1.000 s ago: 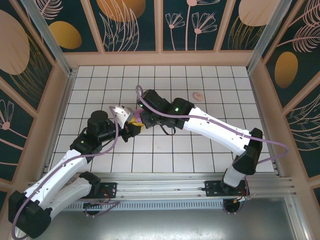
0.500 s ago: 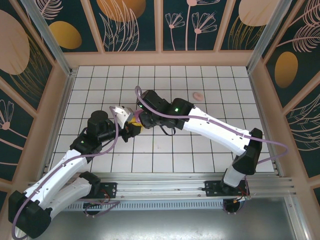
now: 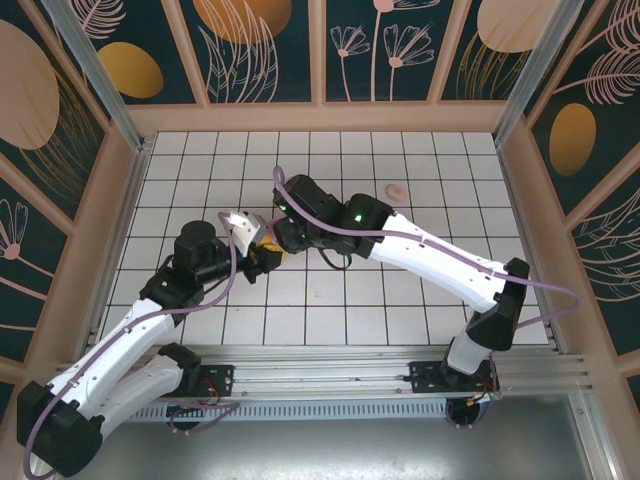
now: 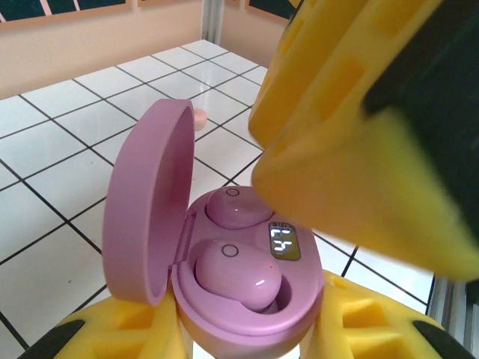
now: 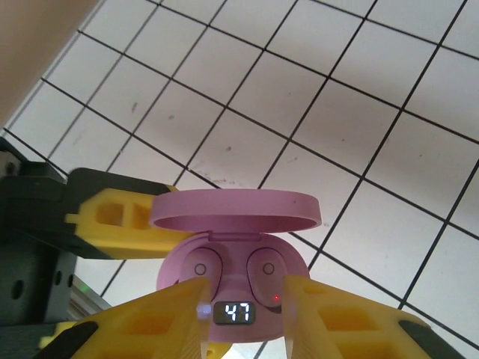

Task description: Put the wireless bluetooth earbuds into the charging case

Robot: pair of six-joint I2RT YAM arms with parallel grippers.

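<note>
My left gripper (image 4: pixel 239 338) is shut on a pink charging case (image 4: pixel 299 288), gripping its base from both sides, with the lid (image 4: pixel 146 202) standing open. Two pink earbuds lie in the case's wells: the nearer one (image 4: pixel 238 273) sits slightly raised with a red light, and the farther one (image 4: pixel 238 209) lies lower. A lit display (image 5: pixel 230 313) sits on the case's front. My right gripper (image 5: pixel 245 290) hovers just above the case, open, with nothing between its yellow fingers (image 5: pixel 150 318). From above, the left gripper (image 3: pixel 262 254) and the right gripper (image 3: pixel 273 238) meet mid-table.
A small pink lump (image 3: pixel 396 190) lies on the white tiled floor (image 3: pixel 400 290) toward the back right; it is also on the tiles (image 4: pixel 199 116) behind the lid. Wooden walls (image 3: pixel 320 118) enclose the tiled area. The arms cross its middle.
The right gripper's jaws have parted a little and the right arm has shifted slightly over the case. The left arm and the case have stayed put.
</note>
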